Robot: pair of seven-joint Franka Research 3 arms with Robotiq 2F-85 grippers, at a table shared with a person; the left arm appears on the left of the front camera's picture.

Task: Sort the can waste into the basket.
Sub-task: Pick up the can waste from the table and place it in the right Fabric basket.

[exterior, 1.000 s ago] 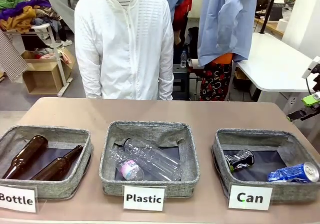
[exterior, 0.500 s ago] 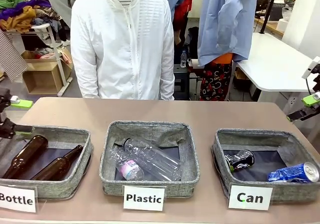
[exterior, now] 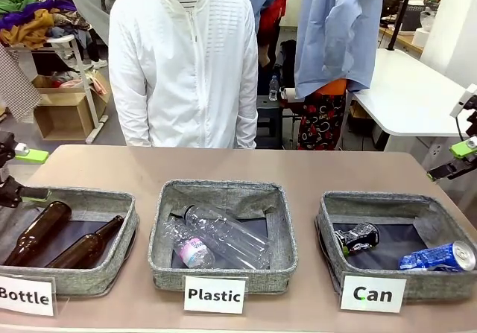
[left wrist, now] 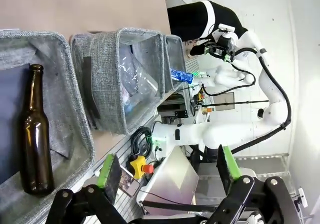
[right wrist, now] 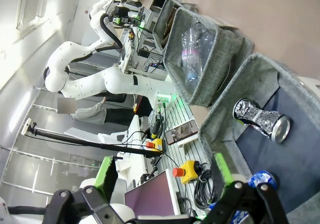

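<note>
The grey felt basket (exterior: 328,229) behind the "Can" card (exterior: 373,293) stands at the right of the table. Both cans lie inside it: the crushed dark can (exterior: 357,237) at the left wall and the blue can (exterior: 440,257) at the right wall. The right wrist view looks down on the same basket (right wrist: 235,103), the crushed can (right wrist: 261,119) and a bit of the blue can (right wrist: 259,178). My right gripper (exterior: 462,159) hangs open at the right edge, above and behind the basket, holding nothing (right wrist: 162,176). My left gripper (exterior: 16,172) stands open and holds nothing at the far left (left wrist: 167,169).
The "Plastic" basket (exterior: 222,273) in the middle holds clear bottles (exterior: 223,236). The "Bottle" basket (exterior: 119,251) at the left holds two brown glass bottles (exterior: 41,232). A person in a white jacket (exterior: 186,65) stands at the far side, with no hands over the table.
My left gripper came into view at the left edge half a second ago and has stayed there. The person swayed slightly. The cans and my right gripper have not moved.
</note>
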